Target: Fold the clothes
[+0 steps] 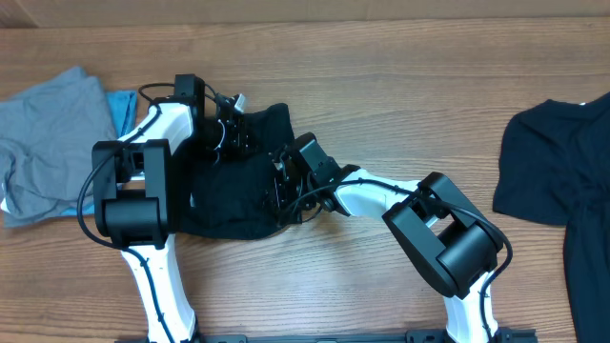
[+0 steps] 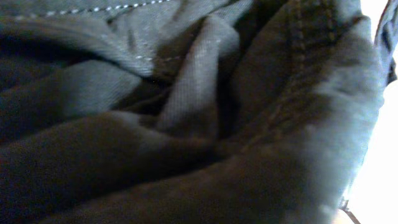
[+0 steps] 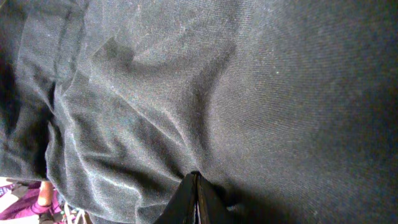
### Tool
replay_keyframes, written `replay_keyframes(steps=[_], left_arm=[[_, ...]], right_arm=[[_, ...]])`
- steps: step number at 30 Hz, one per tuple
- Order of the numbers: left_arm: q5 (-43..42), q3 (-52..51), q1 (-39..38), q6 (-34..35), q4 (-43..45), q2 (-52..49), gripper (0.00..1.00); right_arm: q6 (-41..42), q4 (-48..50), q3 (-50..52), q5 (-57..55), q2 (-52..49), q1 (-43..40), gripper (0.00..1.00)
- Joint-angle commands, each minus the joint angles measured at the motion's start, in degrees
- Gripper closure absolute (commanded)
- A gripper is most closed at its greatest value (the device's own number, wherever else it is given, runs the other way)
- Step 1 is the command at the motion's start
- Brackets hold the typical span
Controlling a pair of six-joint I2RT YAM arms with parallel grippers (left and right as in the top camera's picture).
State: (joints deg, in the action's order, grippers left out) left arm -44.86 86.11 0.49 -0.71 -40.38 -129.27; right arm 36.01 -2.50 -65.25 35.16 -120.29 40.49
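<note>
The black garment (image 3: pixel 249 93) fills both wrist views, bunched centre-left on the desk (image 1: pixel 381 57). Your right fingers (image 3: pixel 186 202) pinch it tight; your left fingers (image 1: pixel 232 133) are closed, hold unclear. You're likely flattening it: next, open the left fingers and grip afresh, keeping the right still.

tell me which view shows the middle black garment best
Overhead: the black garment shows in outline on the table, partly covered by the left arm and right arm. Both wrist views show only close-up creased dark fabric.
</note>
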Motion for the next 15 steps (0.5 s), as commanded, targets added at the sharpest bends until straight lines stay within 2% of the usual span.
replay_keyframes(steps=[1, 4, 8, 11, 15], left_arm=[[1.05, 3.15, 0.85, 1.53, -2.99, -1.84, 0.96], [-3.56, 8.02, 0.81, 1.57, -5.09, 3.02, 0.96], [-4.07, 11.41, 0.09, 2.27, -4.15, 7.85, 0.96], [-4.07, 11.82, -0.04, 6.10, -2.49, 8.28, 0.96], [-4.07, 11.26, -0.52, 7.30, -1.07, 6.54, 0.96]], right_arm=[[0.07, -1.16, 1.55, -2.45, -3.72, 0.98, 0.96], [0.04, -1.18, 1.55, -2.43, -3.72, 0.98, 0.96], [0.04, -1.07, 1.55, -2.45, -3.72, 0.98, 0.96], [0.07, -0.85, 1.55, -2.43, -3.72, 0.98, 0.96], [0.07, -0.72, 1.55, -2.43, -3.72, 0.98, 0.96]])
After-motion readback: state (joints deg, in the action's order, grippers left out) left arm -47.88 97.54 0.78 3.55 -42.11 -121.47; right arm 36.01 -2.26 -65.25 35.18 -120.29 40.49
